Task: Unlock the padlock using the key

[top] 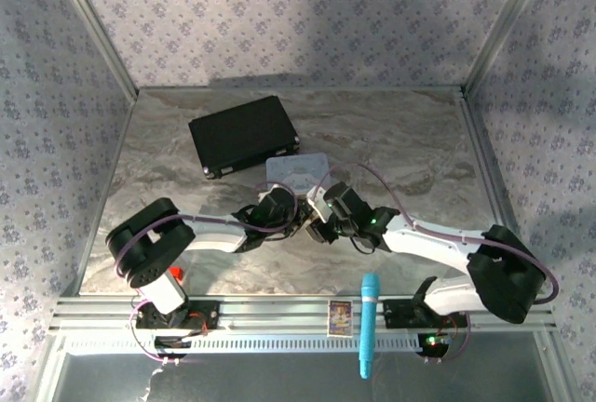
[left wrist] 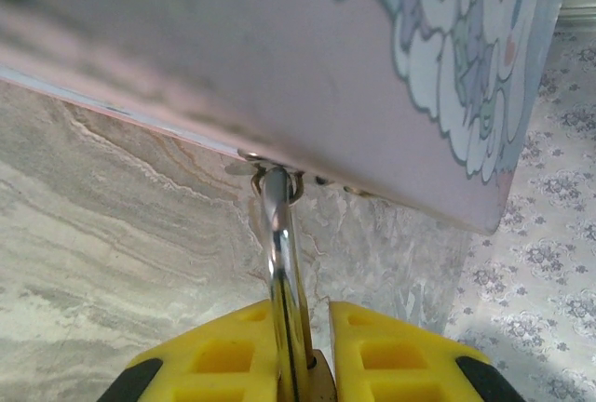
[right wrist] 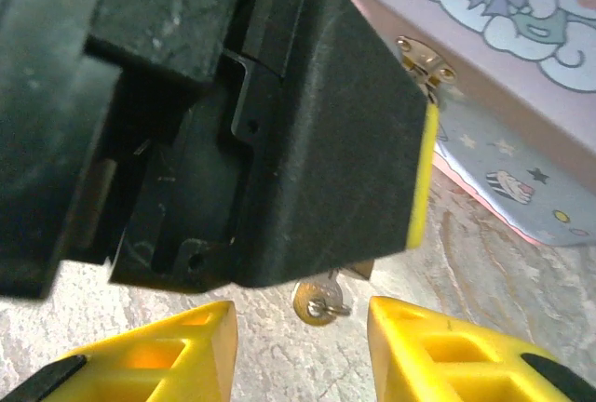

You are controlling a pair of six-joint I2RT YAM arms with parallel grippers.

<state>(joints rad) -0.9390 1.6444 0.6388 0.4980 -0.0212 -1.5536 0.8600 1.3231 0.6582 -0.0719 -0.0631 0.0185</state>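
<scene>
My left jaws are clenched on the padlock (left wrist: 279, 272), one yellow finger (left wrist: 209, 355) on each side of its brass body. I hold it so the thin shackle runs straight out to the hasp (left wrist: 276, 167) of the pastel tin (left wrist: 279, 58). I judge this steadies the lock and turns its keyhole end back toward my other arm. My right jaws are partly open and closing, gripping nothing, lined up on the key (right wrist: 318, 301). Its small round head and ring poke out beneath the black housing of my left jaws. It looks seated in the lock, though the entry itself is hidden. The left wrist view tells me how the shackle sits in the hasp. The right wrist view tells me where the key head lies between my open pads. The top view tells me my arms meet nose to nose just before the tin on the worktop (top: 410, 141), with the black case (top: 244, 134) apart behind
</scene>
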